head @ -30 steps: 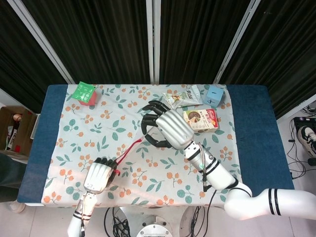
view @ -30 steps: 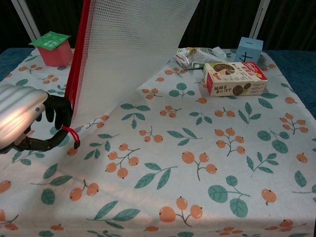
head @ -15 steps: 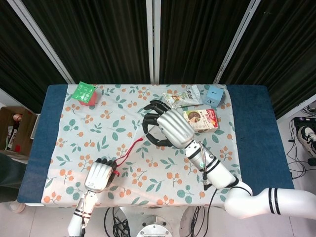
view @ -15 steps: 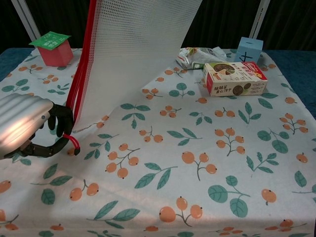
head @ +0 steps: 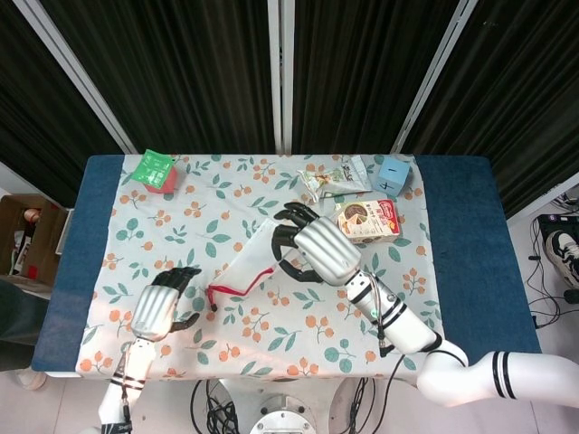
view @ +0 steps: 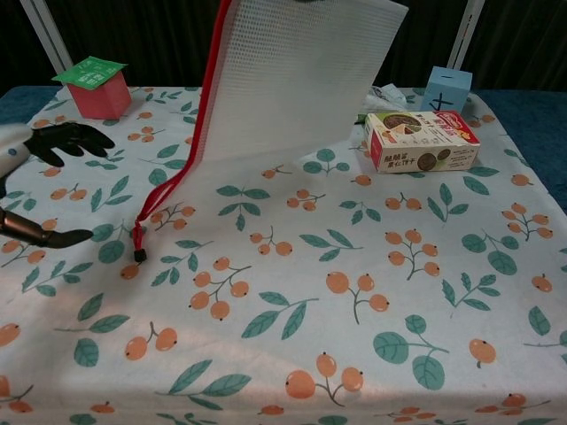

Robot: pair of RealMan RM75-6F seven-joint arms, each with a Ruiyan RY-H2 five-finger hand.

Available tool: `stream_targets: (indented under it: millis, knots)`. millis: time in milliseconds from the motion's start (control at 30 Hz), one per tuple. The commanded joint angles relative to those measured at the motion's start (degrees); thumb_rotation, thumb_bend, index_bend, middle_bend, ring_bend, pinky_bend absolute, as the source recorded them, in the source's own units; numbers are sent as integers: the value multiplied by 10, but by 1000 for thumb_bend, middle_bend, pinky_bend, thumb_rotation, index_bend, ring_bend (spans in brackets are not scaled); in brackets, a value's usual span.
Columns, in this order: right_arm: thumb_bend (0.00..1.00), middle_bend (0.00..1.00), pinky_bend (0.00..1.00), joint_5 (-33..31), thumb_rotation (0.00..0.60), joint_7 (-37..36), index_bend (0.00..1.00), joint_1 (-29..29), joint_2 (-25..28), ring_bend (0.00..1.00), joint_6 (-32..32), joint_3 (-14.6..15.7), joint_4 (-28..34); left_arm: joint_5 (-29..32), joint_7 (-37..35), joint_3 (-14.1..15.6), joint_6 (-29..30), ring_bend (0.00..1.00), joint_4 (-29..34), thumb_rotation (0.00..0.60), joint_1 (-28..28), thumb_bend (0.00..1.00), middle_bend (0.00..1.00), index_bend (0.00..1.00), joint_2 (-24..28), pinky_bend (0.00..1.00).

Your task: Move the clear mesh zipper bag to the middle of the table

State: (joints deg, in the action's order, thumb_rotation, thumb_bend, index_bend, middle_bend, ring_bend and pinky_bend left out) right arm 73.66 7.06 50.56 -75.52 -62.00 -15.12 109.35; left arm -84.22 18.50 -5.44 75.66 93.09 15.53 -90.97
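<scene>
1. Currently the right robot hand (head: pixel 321 250) holds the clear mesh zipper bag with red zip edge (view: pixel 292 84) lifted near the tabletop (head: pixel 452 235) centre, its red pull cord (view: pixel 139 243) touching down.
2. Left robot hand (head: pixel 156 310) is spread wide, empty, near the front-left corner.
3. Next: lower the bag flat, then let go.

Clear mesh zipper bag with red zip edge (view: pixel 292 80): top cropped in chest view, grip point unseen. Silver-and-black left hand (view: pixel 49 142) mostly off-frame there.

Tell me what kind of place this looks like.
Probably a robot test lab, not a home: a table with a floral cloth, black curtains behind, and cables on the floor.
</scene>
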Motion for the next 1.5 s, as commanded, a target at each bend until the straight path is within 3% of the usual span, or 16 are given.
stream_targets:
  millis: [33,133,200,367,433,733,867,967,1033,1200,1367,1500]
  knots:
    - [479,414,150,34,600,-15,825,-20,-2,208,-3,31,-16,16,27,-29,37,177,11,600,-7,150,187,176,18,231]
    - [474,362,119,59,600,-21,730,-33,-1,186,-1,57,-28,22,35,-42,56,177,14,600,-9,131,187,175,26,231]
    - [426,301,78,67,600,-18,571,-41,4,143,10,79,-32,26,40,-52,67,178,14,600,-10,118,187,175,31,231]
    - [82,112,1,52,600,29,103,-49,31,17,57,121,-29,38,33,-64,72,174,10,600,-7,86,187,175,41,230]
    - [9,38,0,29,600,38,10,-48,39,0,79,126,-25,44,37,-66,68,168,9,600,-4,73,187,175,44,226]
    - [0,0,0,-17,600,46,0,-53,110,0,137,149,5,70,45,-71,69,153,0,600,-6,54,179,176,71,210]
    - [0,0,0,-4,600,9,0,-65,160,0,153,160,11,89,34,-76,72,147,-13,600,-15,53,175,181,96,201]
    - [0,0,0,25,600,-34,0,-92,180,0,129,167,2,98,14,-74,76,147,-15,600,-26,52,174,185,114,201]
    - [0,19,0,41,600,-63,0,-117,184,0,94,167,-6,102,-4,-72,80,147,-14,600,-35,53,175,191,125,202]
    - [58,143,4,99,600,-78,27,-216,149,13,-91,161,-71,75,-57,-45,89,148,-15,600,-59,50,184,209,162,202]
    - [80,149,5,138,600,-62,55,-301,110,14,-237,162,-145,27,-84,-14,123,134,-35,600,-83,51,185,217,184,177]
    - [80,140,4,154,600,-105,55,-352,101,9,-296,175,-182,3,-113,10,147,132,-31,600,-107,52,185,217,195,169]
